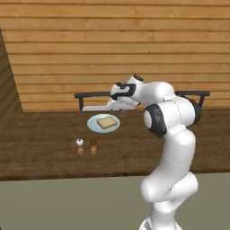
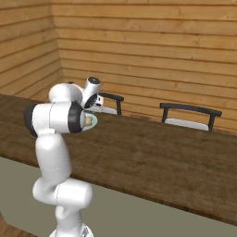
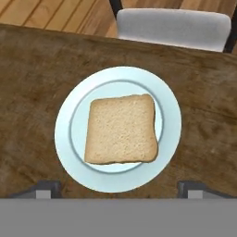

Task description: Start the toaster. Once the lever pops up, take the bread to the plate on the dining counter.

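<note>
The bread (image 3: 121, 129) lies flat at the centre of the plate (image 3: 67, 134) on the counter (image 3: 32, 69), mid-frame in the hand view. The gripper (image 3: 120, 187) hangs above it, fingers (image 3: 44, 189) spread wide and empty. A chair (image 3: 173, 27) stands at the top edge.

One bread (image 3: 121, 129), one plate (image 3: 65, 118) (two shakers (image 1: 86, 146), two chairs (image 2: 190, 115))

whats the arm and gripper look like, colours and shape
The arm is glossy white, built of fat rounded segments, with dark grey to black rings and round caps at the joints. No cables show. The hand is white too, with a dark patch. The gripper has two small dark grey finger tips with lighter grey square ends.
</note>
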You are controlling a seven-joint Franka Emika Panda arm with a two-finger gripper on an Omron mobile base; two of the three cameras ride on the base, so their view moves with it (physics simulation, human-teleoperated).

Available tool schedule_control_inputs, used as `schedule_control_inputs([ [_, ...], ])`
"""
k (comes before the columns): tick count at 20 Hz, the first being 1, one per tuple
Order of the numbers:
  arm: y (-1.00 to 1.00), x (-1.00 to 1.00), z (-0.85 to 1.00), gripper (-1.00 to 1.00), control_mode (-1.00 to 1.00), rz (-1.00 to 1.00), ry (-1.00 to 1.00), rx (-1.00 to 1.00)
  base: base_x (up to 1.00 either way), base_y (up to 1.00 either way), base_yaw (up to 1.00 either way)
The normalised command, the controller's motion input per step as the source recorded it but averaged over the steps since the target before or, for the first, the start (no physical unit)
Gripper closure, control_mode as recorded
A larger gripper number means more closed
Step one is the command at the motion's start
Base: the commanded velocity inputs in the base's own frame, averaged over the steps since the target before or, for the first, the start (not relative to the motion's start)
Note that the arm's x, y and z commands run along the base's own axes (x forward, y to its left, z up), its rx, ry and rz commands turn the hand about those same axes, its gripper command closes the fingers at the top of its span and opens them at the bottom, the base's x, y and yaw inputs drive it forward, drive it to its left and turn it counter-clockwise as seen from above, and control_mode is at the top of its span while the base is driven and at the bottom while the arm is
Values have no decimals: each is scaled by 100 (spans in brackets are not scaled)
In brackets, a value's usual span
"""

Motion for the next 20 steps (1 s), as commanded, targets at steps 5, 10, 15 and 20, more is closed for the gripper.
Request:
schedule_control_inputs([
  [5,0,-99,57,-100,-100,-11,0,-3,0,0,0],
  [10,-6,-100,49,-100,-100,-5,0,-4,0,0,0],
  [15,-9,-100,37,-100,-100,-1,-9,-1,0,0,0],
  [20,-4,-100,19,-100,-100,-5,-19,-1,0,0,0],
])
